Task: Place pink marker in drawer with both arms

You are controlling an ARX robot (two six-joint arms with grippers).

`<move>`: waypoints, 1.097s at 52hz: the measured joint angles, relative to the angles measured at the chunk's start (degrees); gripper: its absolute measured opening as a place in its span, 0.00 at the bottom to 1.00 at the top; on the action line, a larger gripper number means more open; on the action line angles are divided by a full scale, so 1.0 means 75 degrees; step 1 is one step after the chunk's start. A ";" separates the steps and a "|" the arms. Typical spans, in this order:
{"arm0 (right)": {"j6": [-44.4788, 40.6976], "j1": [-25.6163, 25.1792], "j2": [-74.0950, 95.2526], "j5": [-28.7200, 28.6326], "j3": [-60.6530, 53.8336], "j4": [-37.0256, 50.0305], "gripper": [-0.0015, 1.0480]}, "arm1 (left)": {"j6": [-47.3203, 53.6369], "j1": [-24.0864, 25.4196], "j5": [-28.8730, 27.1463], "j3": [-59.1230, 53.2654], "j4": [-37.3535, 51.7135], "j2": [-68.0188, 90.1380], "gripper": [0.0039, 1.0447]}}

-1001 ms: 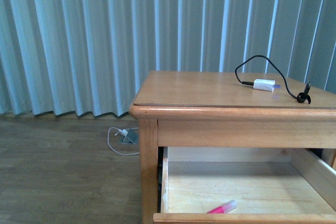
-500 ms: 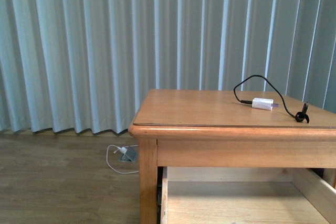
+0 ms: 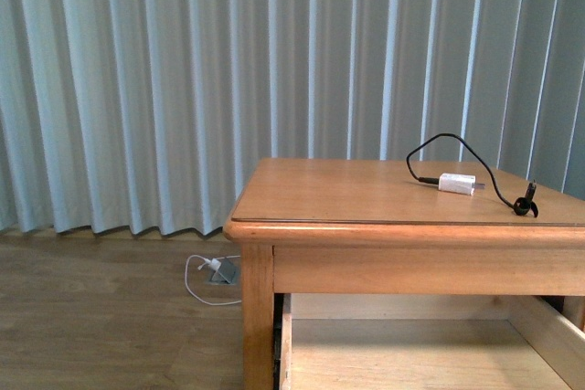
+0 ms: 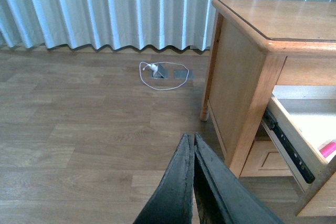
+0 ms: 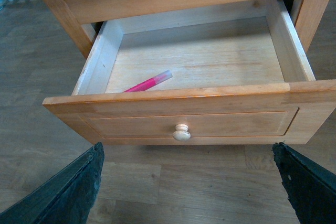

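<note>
You can count the placing as done, by my reading. The pink marker [image 5: 148,83] lies flat on the pale bottom of the open drawer [image 5: 194,121], just behind the front panel, with its translucent cap pointing deeper in. Nothing grips it.

Your right gripper [image 5: 186,149] hangs in front of the round knob [image 5: 181,132] with its fingers spread wide and empty. Your left gripper [image 4: 193,150] has its fingers pressed together on nothing, out over the wooden floor [image 4: 79,129] beside the nightstand [image 4: 247,93]. Little seems left beyond pulling both arms clear; the task does not ask you to push the drawer in.

The front view cuts the drawer off at its lower edge and shows neither the marker nor an arm, only the white charger [image 3: 456,183] on top. The left wrist view catches just a pink sliver at its edge.
</note>
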 joint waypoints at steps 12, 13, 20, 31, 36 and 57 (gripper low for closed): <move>0.0000 0.0000 0.0000 0.0000 0.0000 0.0000 0.92 | 0.0000 0.0000 0.0000 -0.0245 -0.0326 -0.0568 0.04; 0.0000 0.0000 0.0000 0.0000 0.0000 0.0000 0.92 | 0.0000 0.0000 0.0000 -0.0259 -0.0358 -0.0615 0.04; 0.0000 0.0000 0.0000 0.0000 0.0000 0.0000 0.92 | 0.0000 0.0000 0.0000 -0.0344 -0.0548 -0.0903 0.04; 0.0000 0.0000 0.0000 0.0000 0.0000 0.0000 0.92 | 0.0000 0.0000 0.0000 -0.0469 -0.0635 -0.1332 0.04; 0.0000 0.0000 0.0000 0.0000 0.0000 0.0000 0.92 | 0.0000 0.0000 0.0000 -0.0469 -0.0813 -0.1492 0.04; 0.0000 0.0000 0.0000 0.0000 -0.0003 0.0000 0.92 | 0.0000 -0.0003 0.0003 -0.0466 -0.2232 -0.2865 0.04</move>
